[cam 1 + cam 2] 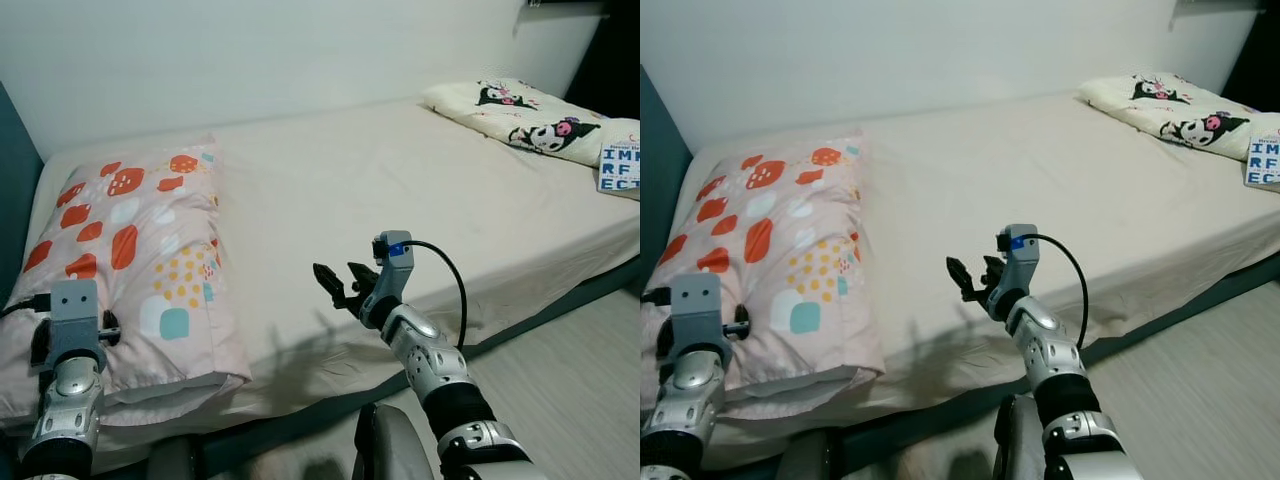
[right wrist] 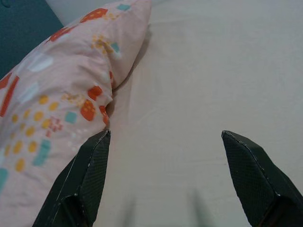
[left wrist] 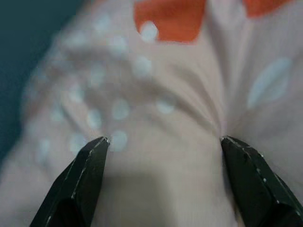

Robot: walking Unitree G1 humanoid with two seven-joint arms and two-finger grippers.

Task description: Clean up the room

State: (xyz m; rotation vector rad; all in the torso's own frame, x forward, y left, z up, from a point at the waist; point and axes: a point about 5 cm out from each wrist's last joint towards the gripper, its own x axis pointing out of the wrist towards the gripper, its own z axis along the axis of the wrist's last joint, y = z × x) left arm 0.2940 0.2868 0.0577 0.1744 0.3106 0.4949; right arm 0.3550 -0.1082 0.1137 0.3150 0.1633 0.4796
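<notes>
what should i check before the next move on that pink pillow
1. Left hand open: ok, fingers spread wide.
2. Left hand at the pink pillow: ok, fabric lies close between the fingers.
3. Left hand touching the fabric: cannot tell.
4. Right hand open and free: ok, it holds nothing.
5. Right hand clear of the pillow: ok, it hangs over the bare sheet beside it.
6. Cartoon pillow at the far end out of the way: ok.

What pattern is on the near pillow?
Pink pillow with orange, white, yellow and teal blotches; clearest in the left eye view.
</notes>
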